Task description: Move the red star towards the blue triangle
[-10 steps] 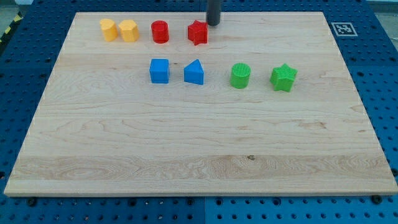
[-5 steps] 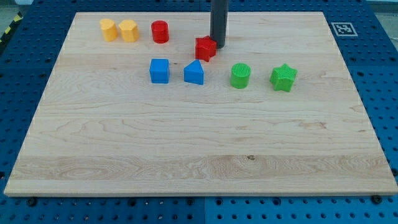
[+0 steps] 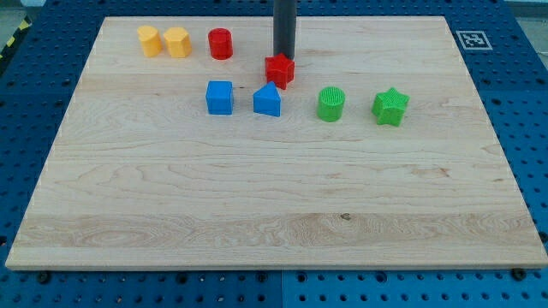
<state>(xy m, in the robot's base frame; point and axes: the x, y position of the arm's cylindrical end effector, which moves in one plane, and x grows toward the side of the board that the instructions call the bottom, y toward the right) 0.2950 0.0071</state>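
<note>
While my tip sits at the red star's top edge, apparently touching, the star lies just above-right of the blue triangle, nearly touching. No fingers on this rig, just a rod. Blue cube is left of the triangle.

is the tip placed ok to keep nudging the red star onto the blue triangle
Probably yes. My tip sits right at the red star on its top side in the view, and the blue triangle lies just below and slightly left of the star, with nothing between them.
</note>
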